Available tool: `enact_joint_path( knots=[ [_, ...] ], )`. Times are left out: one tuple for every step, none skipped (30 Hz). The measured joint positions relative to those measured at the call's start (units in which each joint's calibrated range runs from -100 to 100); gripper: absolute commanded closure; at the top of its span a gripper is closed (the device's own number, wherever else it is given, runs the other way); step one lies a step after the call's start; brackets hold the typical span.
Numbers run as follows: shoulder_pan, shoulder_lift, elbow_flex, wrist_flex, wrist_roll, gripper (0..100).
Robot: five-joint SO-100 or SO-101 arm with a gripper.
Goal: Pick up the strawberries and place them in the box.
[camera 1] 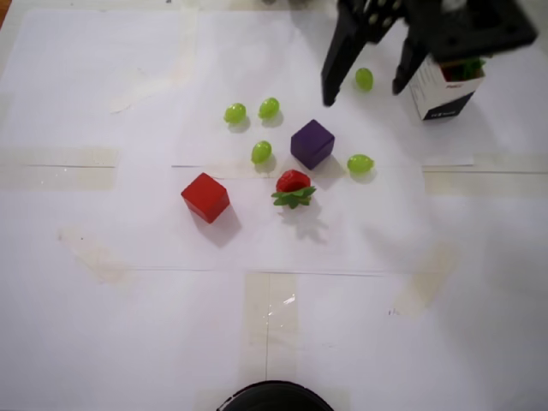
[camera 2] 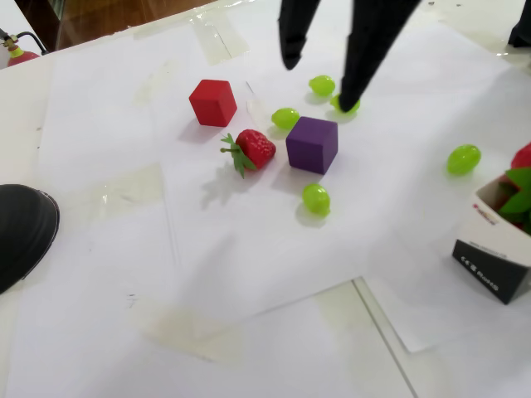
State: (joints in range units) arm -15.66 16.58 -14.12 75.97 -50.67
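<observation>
One strawberry (camera 1: 293, 187) lies loose on the white paper of the bench (camera 1: 128, 334), just beside the purple cube (camera 1: 312, 143) and near the red cube (camera 1: 205, 197); the box (camera 1: 441, 96) stands well apart at the far right of the overhead view, half hidden by the arm, and the fixed view shows red and green fruit already poking from the box mouth (camera 2: 498, 240). The likeliest trouble is crowding: with the purple cube so close, one finger could come down on the cube or shove it, rolling the strawberry away, and a green grape (camera 1: 261, 152) sits near enough to be nudged or caught as well. The berry's rounded body and floppy leaves may also let it squirt out of a shallow pinch. The hand (camera 1: 364, 88) hangs above the grapes beyond the purple cube, both dark fingers pointing down, spread wide and holding nothing, not yet over the strawberry.
</observation>
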Motion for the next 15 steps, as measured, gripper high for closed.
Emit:
enact_joint_path(
  knots=[
    [0.75, 1.36, 0.0, -1.74, 0.59, 71],
    [1.35, 2.82, 0.0, -3.4, 1.12, 71],
    [1.87, 4.0, 0.0, -5.3, 1.76, 71],
    [2.47, 5.18, 0.0, -7.43, 2.39, 71],
    [3.0, 5.91, 0.0, -9.57, 2.88, 71],
    [3.67, 6.72, 0.0, -11.46, 3.37, 71],
    [4.27, 7.45, 0.0, -13.04, 3.86, 71],
    [4.94, 8.45, 0.0, -14.39, 4.25, 71],
    [5.62, 9.27, 0.0, -15.34, 4.59, 71],
    [6.14, 10.09, 0.0, -16.13, 4.93, 71],
    [6.67, 10.81, 0.0, -16.6, 5.23, 71],
    [7.12, 11.27, 0.0, -17.0, 5.42, 71],
    [7.49, 11.72, 0.0, -17.31, 5.62, 71],
    [7.94, 12.18, 0.0, -17.47, 5.76, 71],
    [8.31, 12.45, 0.27, -17.63, 5.86, 71]
  ],
)
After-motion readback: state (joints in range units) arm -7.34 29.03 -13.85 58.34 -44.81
